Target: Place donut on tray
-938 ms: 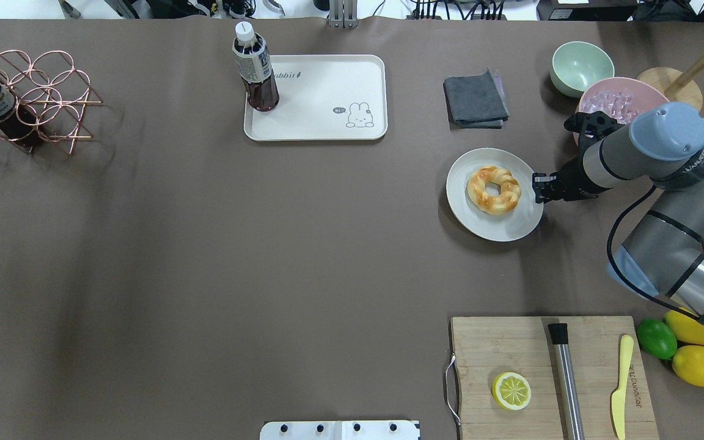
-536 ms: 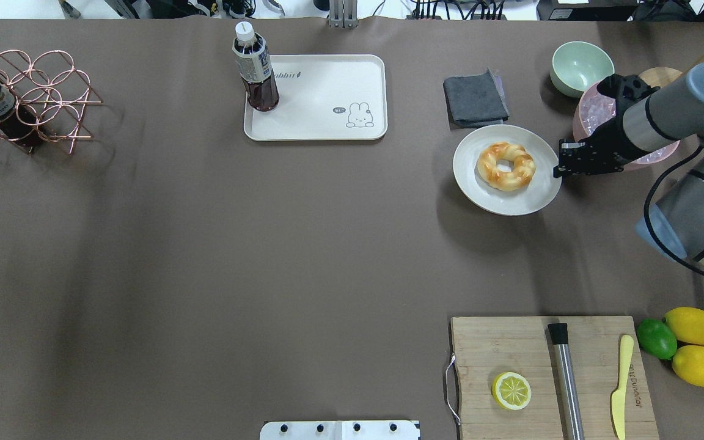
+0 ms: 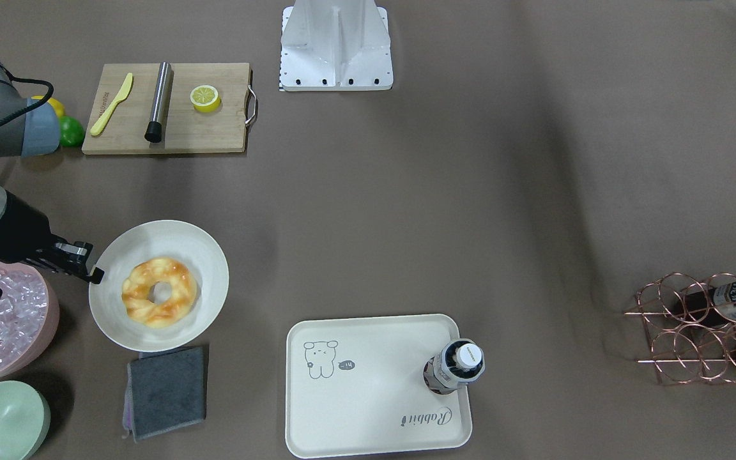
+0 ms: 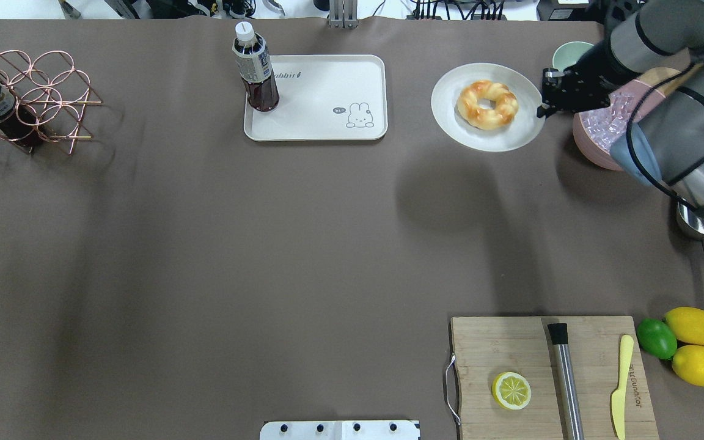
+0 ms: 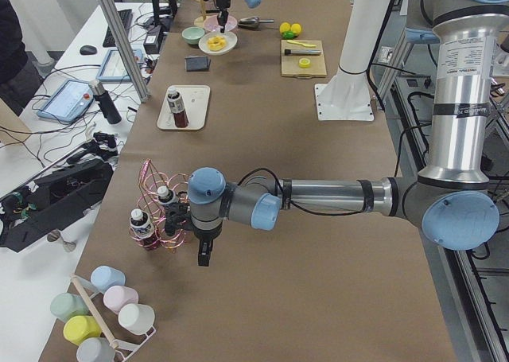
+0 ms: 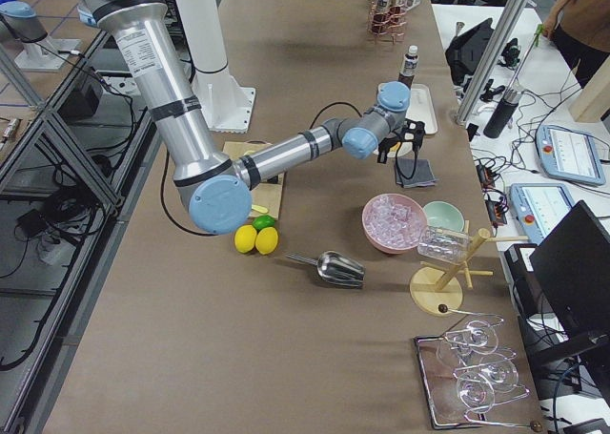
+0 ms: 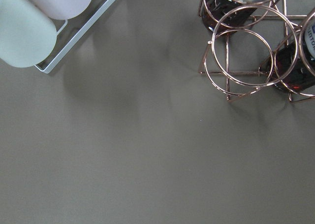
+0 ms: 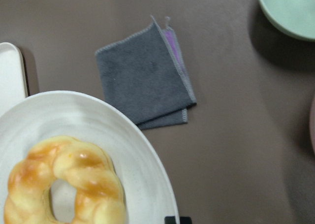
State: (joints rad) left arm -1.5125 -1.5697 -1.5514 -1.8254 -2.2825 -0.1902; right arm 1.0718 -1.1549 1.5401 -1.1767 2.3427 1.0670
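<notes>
Right jaws: the right gripper (image 4: 542, 101) has its jaws closed down to a narrow pinch on the rim of the white plate (image 4: 450, 116), on the side nearest the pink bowl (image 4: 596, 137).
Plate: it is held level and clear of the bench (image 4: 205, 244). Its shadow (image 4: 443, 195) falls well apart from it on the brown surface.
Donut: the donut (image 4: 487, 104) lies in the middle of the plate, flat, with its hole facing up. It is not on the tray.
Tray: the cream tray (image 4: 327, 122) sits on the bench beside the plate with a gap between them. A bottle (image 4: 255, 70) stands upright in one of its corners.
Left jaws: the left gripper (image 5: 204, 254) shows only in the left side view, hanging near the wire rack (image 5: 163, 219). I cannot tell how far its jaws are open.
Change: 0.9 s ago the plate lay nearer the robot, close over the bench. Half a second ago it had been carried further out. Now it is further still and a little toward the tray, and in the overhead view it hides the grey cloth (image 3: 167, 390). The shadow has drawn away from the plate over these frames.
Right arm: it reaches far forward over the pink bowl, its forearm angled in toward the middle of the bench, with the gripper level at the plate's edge and the green bowl (image 4: 563, 55) just behind it.
Left arm: it stretches out low and nearly level toward the rack.
</notes>
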